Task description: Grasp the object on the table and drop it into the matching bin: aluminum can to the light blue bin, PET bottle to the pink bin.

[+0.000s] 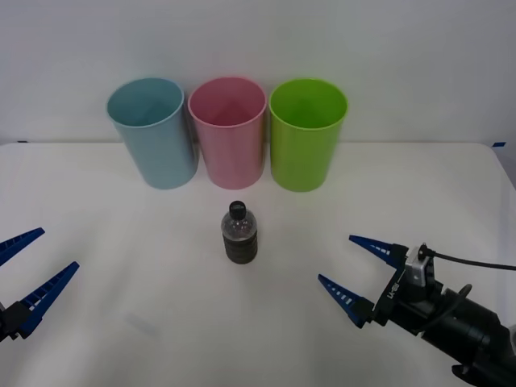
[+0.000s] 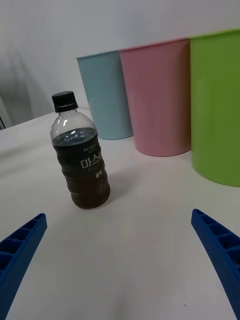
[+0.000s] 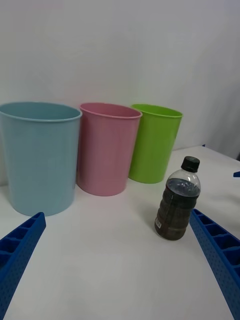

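A small PET bottle [image 1: 239, 235] with a black cap and dark lower half stands upright in the middle of the white table [image 1: 121, 322]. Behind it stand the light blue bin [image 1: 153, 133] and the pink bin [image 1: 228, 131] side by side. My right gripper [image 1: 363, 270] is open, low over the table to the bottle's right and nearer me. At the left edge my left gripper [image 1: 28, 270] hangs open too, well away from the bottle. The bottle [image 2: 82, 152] also stands between the right fingers' line of sight, and the bottle [image 3: 177, 206] appears in the left wrist view.
A lime green bin [image 1: 306, 133] stands right of the pink one, all three close together at the back. A white wall rises behind them. Bare tabletop lies around the bottle on every side.
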Controlling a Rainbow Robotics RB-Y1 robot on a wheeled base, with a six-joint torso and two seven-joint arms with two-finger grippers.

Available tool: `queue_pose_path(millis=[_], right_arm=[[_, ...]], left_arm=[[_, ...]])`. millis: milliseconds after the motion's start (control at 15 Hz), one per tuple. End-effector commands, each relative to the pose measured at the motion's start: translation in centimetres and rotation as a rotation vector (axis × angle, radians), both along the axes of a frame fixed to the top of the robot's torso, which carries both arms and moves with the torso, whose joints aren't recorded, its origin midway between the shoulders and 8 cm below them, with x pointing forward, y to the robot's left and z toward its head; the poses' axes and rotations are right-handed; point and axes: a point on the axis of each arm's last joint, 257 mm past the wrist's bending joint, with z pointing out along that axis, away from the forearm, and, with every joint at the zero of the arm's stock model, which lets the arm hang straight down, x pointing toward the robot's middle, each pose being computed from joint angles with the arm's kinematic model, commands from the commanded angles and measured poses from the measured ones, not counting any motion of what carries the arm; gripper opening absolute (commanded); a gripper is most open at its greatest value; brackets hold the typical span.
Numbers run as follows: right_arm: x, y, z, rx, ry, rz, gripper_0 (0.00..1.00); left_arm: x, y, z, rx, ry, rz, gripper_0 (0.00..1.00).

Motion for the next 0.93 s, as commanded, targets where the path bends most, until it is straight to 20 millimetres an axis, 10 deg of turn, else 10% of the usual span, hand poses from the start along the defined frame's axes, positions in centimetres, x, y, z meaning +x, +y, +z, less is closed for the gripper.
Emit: queue_pose_path(millis=[67,933], right_arm=[[0.9,2.4,-0.3,-0.008,-0.002,0.000,1.00],[4.3,12.2,-0.4,-0.053,-0.018,-0.053,1.00]], left_arm=[[0.0,0.0,0.0,0.000,0.000,0.000,1.00],[0.0,0.0,0.0,0.000,0.000,0.000,1.00]])
